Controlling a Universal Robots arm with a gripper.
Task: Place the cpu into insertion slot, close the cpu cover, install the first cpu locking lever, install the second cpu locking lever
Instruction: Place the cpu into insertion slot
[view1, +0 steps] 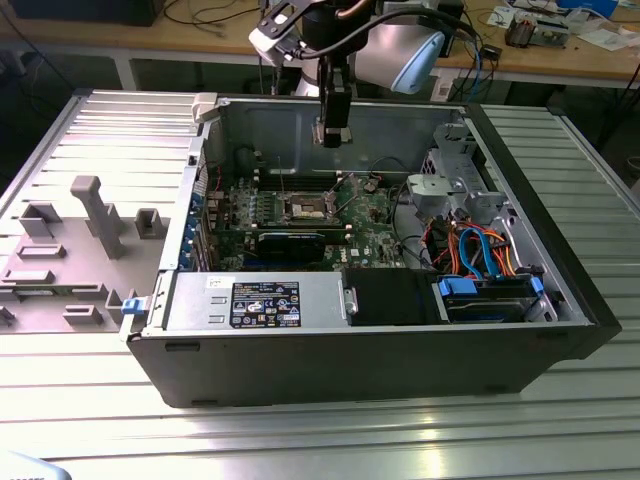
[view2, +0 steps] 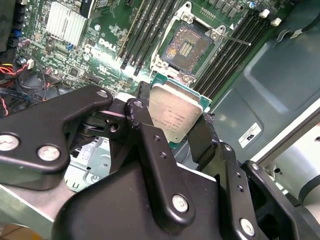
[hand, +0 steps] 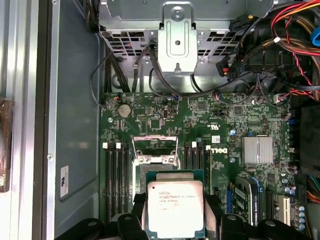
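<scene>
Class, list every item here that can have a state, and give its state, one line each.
cpu, gripped and held above the board, not seated.
gripper, jaws shut on the cpu.
insertion slot, empty, contacts exposed.
cpu cover, swung open.
computer case, side open.

Silver-grey cpu (hand: 175, 207), green circuit board (hand: 200, 114)

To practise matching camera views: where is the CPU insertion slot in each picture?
Exterior view: insertion slot mid-board, below the gripper.
Second wrist view: insertion slot beyond the held cpu.
First wrist view: insertion slot partly behind the cpu.
Shared landmark: flanking memory slots.
</scene>
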